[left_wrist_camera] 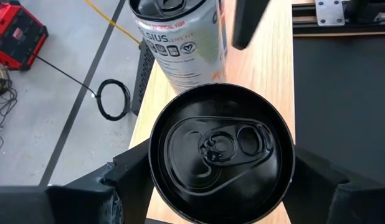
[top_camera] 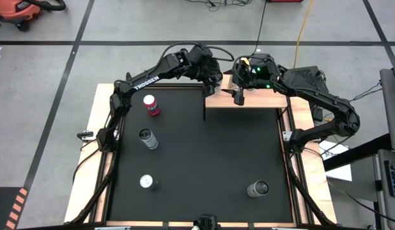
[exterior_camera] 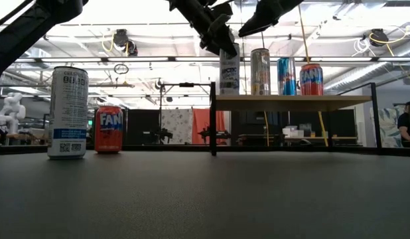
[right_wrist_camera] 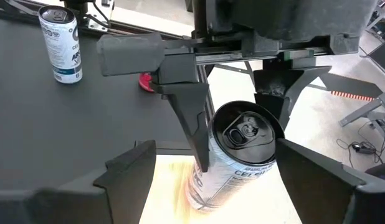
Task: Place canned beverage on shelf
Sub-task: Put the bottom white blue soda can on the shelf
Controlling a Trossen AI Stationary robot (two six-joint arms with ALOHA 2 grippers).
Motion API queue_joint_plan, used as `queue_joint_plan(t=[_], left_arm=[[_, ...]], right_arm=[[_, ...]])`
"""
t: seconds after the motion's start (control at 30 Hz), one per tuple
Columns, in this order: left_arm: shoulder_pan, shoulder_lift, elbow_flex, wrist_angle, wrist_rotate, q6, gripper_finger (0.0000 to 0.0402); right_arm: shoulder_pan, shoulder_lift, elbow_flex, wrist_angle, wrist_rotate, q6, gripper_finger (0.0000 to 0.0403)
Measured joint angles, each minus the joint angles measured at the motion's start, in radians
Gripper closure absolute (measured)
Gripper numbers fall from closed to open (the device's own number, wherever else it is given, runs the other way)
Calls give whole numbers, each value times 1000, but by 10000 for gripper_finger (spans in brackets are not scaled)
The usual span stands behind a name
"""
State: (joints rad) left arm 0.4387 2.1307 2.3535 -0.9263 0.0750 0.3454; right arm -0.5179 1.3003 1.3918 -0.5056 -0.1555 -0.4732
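Four cans already line the shelf (exterior_camera: 284, 101) at upper centre; your left hand (left_wrist_camera: 217, 186) grips the black-topped can (left_wrist_camera: 220, 152) at its left end, right hand (right_wrist_camera: 211, 180) open above the shelf; four cans (top_camera: 148, 138) remain on the table (top_camera: 204, 166).

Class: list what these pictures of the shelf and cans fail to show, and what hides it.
High view: cans on the shelf, hidden under both arms.
Left wrist view: label of the black-topped can inside the left tool, seen from above only.
Right wrist view: left tool straddles the Celsius can; shelf's other cans outside the frame.
High view: mat cans' labels too small.
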Motion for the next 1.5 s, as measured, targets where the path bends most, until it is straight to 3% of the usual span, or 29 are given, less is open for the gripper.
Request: queue_joint_plan(t=[1.5], left_arm=[[6, 10, 0, 8, 6, -102, 123]], right_arm=[[0, 0, 0, 28, 2, 16, 94]])
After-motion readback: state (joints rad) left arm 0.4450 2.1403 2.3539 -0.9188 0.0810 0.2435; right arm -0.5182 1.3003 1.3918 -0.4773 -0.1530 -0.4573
